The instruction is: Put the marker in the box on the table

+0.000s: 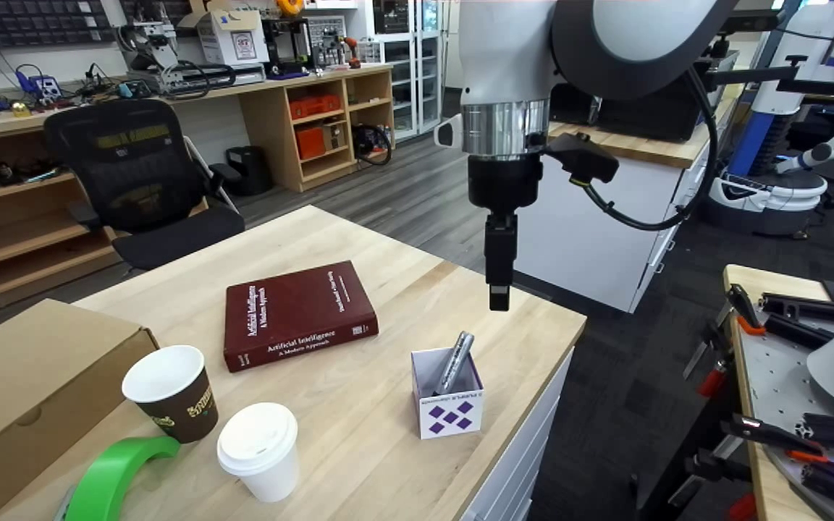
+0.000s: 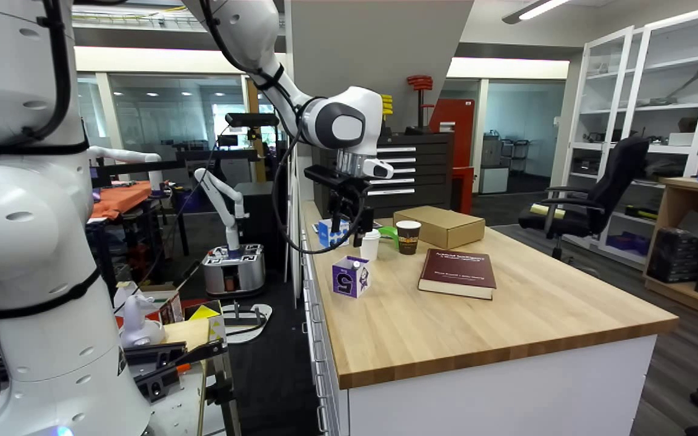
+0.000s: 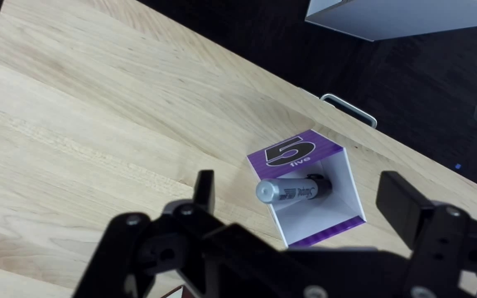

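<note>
The small white box with purple marks (image 1: 451,417) stands open-topped near the edge of the wooden table (image 1: 359,405). It also shows in an exterior view (image 2: 344,280) and, from above, in the wrist view (image 3: 325,215). The marker (image 1: 455,363), silver-grey with a black cap, leans inside the box, its silver end sticking up past the rim. In the wrist view the marker (image 3: 290,190) has its black end down in the box. My gripper (image 3: 300,192) is open and empty, above the box and apart from it. It also shows in both exterior views (image 1: 499,298) (image 2: 347,232).
A dark red book (image 1: 301,311) lies on the table. A brown paper cup (image 1: 189,409), a white lidded cup (image 1: 261,452), a green curved object (image 1: 109,481) and a large cardboard box (image 1: 40,376) stand farther along. A blue box (image 2: 332,234) is behind the gripper.
</note>
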Tool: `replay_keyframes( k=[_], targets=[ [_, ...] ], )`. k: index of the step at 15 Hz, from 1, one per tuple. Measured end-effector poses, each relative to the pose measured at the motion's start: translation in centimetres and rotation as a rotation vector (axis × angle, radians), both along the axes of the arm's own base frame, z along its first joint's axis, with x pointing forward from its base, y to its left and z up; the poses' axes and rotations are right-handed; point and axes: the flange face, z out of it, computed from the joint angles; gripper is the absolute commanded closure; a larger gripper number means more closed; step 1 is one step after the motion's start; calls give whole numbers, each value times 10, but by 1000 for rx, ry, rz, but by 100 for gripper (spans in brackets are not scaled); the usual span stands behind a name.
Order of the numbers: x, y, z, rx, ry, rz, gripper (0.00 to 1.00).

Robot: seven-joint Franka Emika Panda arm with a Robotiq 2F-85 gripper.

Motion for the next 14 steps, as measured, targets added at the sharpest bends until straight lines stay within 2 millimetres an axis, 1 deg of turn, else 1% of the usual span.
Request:
replay_keyframes(
  k=[4,6,14],
  targets=[
    [0,0,0,0,0,2,0],
    [1,1,-5,1,3,7,0],
    [13,6,-54,50,-27,16,0]
  ],
)
